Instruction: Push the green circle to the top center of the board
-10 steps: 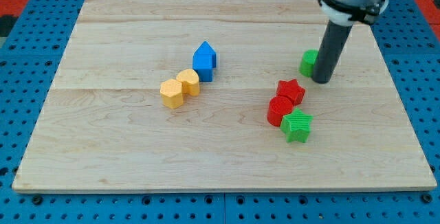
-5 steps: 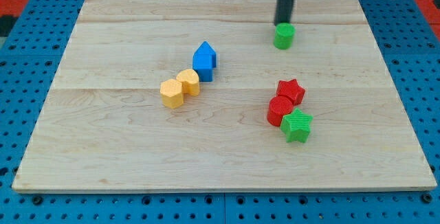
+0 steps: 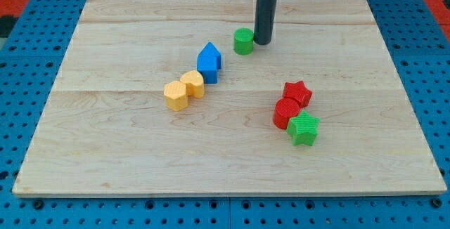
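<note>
Camera view showed my tip [image 3: 263,43], a bare rod with no fingers, touching the green circle's [image 3: 243,41] right side upper-centre on the surface [image 3: 126,152]; pushing upward from below would suit.

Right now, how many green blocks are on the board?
2. The green circle sits near the top center, just left of my tip. The green star lies lower right, against the red circle. None look hidden.

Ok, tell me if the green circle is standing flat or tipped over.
Flat: the green circle shows its round top face, sitting on the board, my tip at its right.
</note>
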`<action>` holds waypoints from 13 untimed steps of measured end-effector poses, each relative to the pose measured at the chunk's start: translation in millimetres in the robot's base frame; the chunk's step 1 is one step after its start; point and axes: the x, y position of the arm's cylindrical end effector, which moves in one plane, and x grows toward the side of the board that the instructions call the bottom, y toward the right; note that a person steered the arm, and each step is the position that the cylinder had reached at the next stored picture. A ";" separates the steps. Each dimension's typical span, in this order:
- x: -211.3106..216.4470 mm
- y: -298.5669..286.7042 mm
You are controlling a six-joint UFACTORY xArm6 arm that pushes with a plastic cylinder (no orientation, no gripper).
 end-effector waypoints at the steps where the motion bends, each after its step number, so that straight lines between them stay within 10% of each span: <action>1: 3.6 -44.1; 8: -56.4 -249.9; 11: -106.7 -93.7; 13: -7.0 51.4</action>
